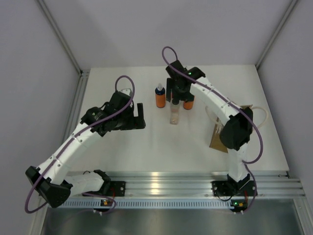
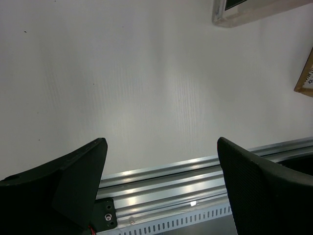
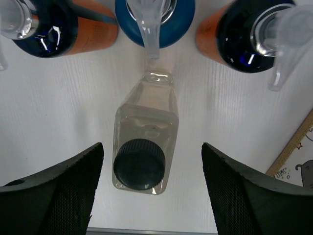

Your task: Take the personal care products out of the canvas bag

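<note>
Hanging over the far middle of the surface (image 1: 146,147), the right gripper (image 3: 152,147) is spread wide, one finger on each side of the black cap (image 3: 139,164) of a small greyish bottle (image 3: 145,120). There is a gap on both sides and it grips nothing. That bottle stands upright, its long axis vertical and its cap pointing up. Its square body is see-through, and I cannot tell whether anything is inside.

Just beyond it, three orange bottles stand upright in a row across the far side. One dark-blue-capped one (image 3: 46,24) is at the left, the light-blue-capped one (image 3: 155,19) in the middle and another dark-blue-capped one (image 3: 244,32) at the right. All three have clear nozzles.

The canvas bag (image 1: 215,139) lies flat at the right side of the surface, well apart from the bottles and mostly hidden under the right arm. Its white handles (image 1: 263,117) stick out to the left and right. What it holds cannot be seen.

The left gripper (image 1: 138,116) hovers over bare surface left of the bottles, wide apart and empty.
</note>
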Controlling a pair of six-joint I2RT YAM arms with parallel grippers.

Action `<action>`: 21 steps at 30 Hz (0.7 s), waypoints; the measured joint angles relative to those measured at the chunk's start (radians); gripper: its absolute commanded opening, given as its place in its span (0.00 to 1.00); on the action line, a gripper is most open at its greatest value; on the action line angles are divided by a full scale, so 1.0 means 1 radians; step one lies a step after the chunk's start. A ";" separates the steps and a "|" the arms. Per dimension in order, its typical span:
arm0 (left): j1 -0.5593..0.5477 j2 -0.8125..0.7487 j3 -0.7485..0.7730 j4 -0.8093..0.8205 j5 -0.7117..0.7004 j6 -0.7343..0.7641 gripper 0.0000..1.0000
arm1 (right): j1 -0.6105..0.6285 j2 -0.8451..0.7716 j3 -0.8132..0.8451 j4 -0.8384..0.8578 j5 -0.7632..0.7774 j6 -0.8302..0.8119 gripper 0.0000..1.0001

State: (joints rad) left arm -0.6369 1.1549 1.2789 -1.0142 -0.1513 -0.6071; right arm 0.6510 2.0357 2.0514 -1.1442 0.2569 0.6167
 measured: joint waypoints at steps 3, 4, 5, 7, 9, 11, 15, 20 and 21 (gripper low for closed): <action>0.000 0.006 0.000 0.002 0.032 0.004 0.98 | -0.022 -0.080 -0.019 0.007 0.000 -0.018 0.77; 0.000 0.008 0.000 0.004 0.043 0.004 0.98 | -0.033 -0.126 -0.041 0.008 0.002 -0.027 0.76; 0.000 0.008 0.000 0.006 0.055 0.004 0.98 | -0.043 -0.177 -0.064 0.009 0.003 -0.037 0.74; 0.000 0.008 0.000 0.011 0.066 0.005 0.98 | -0.074 -0.309 -0.129 0.012 0.007 -0.053 0.74; 0.000 0.008 0.000 0.016 0.074 0.006 0.98 | -0.118 -0.443 -0.192 0.008 0.013 -0.066 0.74; 0.000 0.008 0.000 0.019 0.080 0.007 0.98 | -0.178 -0.581 -0.259 -0.001 0.020 -0.077 0.74; 0.000 0.011 0.000 0.020 0.087 0.007 0.98 | -0.303 -0.776 -0.374 -0.039 0.035 -0.094 0.72; 0.000 0.033 -0.006 0.024 0.101 0.007 0.98 | -0.359 -0.890 -0.525 -0.104 0.035 -0.122 0.69; 0.000 0.040 -0.006 0.026 0.105 0.008 0.98 | -0.367 -0.895 -0.552 -0.114 0.034 -0.128 0.68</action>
State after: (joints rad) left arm -0.6369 1.1946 1.2732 -0.9886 -0.0467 -0.5991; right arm 0.2844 1.1408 1.4990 -1.2579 0.2913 0.4885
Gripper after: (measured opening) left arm 0.984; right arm 0.704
